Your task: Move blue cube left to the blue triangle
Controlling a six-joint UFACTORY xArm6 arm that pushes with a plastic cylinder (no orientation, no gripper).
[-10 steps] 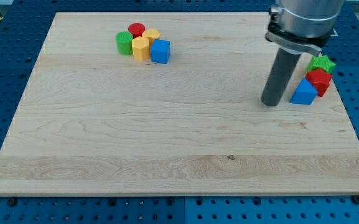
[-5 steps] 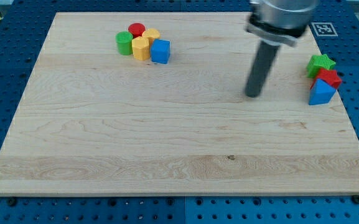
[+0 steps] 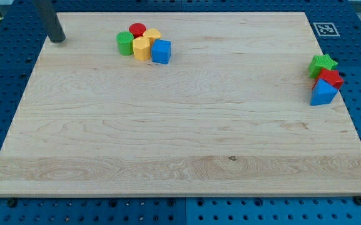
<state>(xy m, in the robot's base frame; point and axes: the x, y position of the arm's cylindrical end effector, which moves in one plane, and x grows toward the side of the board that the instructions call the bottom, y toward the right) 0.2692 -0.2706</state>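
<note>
The blue cube [image 3: 161,51] sits near the view's top, at the right end of a tight cluster of blocks. The blue triangle [image 3: 323,93] lies at the view's far right, touching the red block [image 3: 330,78] just above it. My tip [image 3: 57,40] rests at the board's top left corner, well to the left of the cluster and far from both blue blocks. It touches no block.
The cluster also holds a green cylinder [image 3: 125,44], a red cylinder [image 3: 137,29] and two yellow blocks [image 3: 142,47]. A green star [image 3: 323,64] sits above the red block at the right. The wooden board [image 3: 180,144] lies on a blue perforated table.
My tip has swept from beside the blue triangle across the board to the top left corner. The blue triangle shifted slightly right early on.
</note>
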